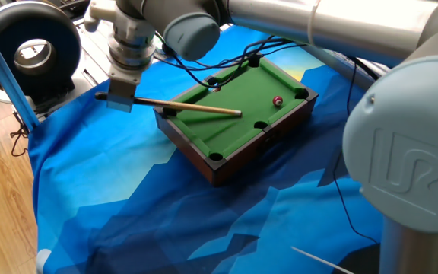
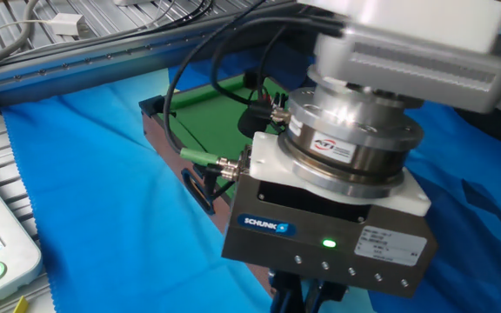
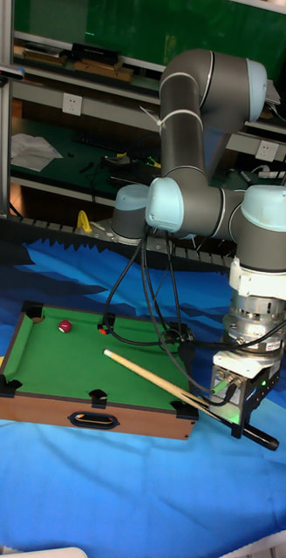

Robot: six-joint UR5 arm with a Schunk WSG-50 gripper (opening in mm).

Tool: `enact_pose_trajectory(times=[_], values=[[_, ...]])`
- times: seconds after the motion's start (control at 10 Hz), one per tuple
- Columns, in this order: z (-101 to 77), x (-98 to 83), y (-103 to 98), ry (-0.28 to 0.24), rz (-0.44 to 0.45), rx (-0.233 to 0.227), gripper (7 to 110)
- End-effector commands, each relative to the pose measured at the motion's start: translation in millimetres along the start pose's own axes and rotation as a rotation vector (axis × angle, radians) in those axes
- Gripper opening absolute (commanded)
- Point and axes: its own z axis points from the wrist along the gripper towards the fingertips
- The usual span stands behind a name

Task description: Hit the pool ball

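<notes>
The pool ball (image 1: pixel 277 100) is a tiny dark-red ball on the green felt of the mini pool table (image 1: pixel 220 156), near its far right pockets; it also shows in the tall view (image 3: pixel 64 326). My gripper (image 1: pixel 118 100) hangs off the table's left end, shut on the butt of a wooden cue stick (image 1: pixel 196 109). The cue lies across the felt, its tip well short of the ball, with open felt between them. In the tall view the gripper (image 3: pixel 236 424) holds the cue (image 3: pixel 147 375) beyond the table's right corner. Up close, the gripper (image 2: pixel 296 297) hides the ball.
Black cables (image 1: pixel 204 67) hang from my arm and run along the table's far side. A black round device (image 1: pixel 29 47) and a blue post (image 1: pixel 4 65) stand at the left. My arm's grey base (image 1: pixel 409 167) fills the right. A blue cloth (image 1: pixel 128 198) covers the bench.
</notes>
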Motion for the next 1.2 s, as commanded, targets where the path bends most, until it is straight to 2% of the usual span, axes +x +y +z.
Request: enact_pose_trajectory(times=[0.0,0.1,0.3,0.5,0.7,0.8,1.1], values=[[-0.2,0.4,6.4,-0.016,0.014,-0.038,7],[-0.3,3.8,8.4,-0.004,0.045,-0.054,7],[1.0,13.7,5.4,0.031,0.072,-0.041,7],[3.8,16.2,9.3,0.025,0.130,-0.042,7],[0.0,16.6,13.7,0.022,0.151,-0.036,7],[-2.5,16.4,13.7,0.020,0.134,-0.034,7],[-2.8,14.1,5.5,0.019,0.007,0.014,7]])
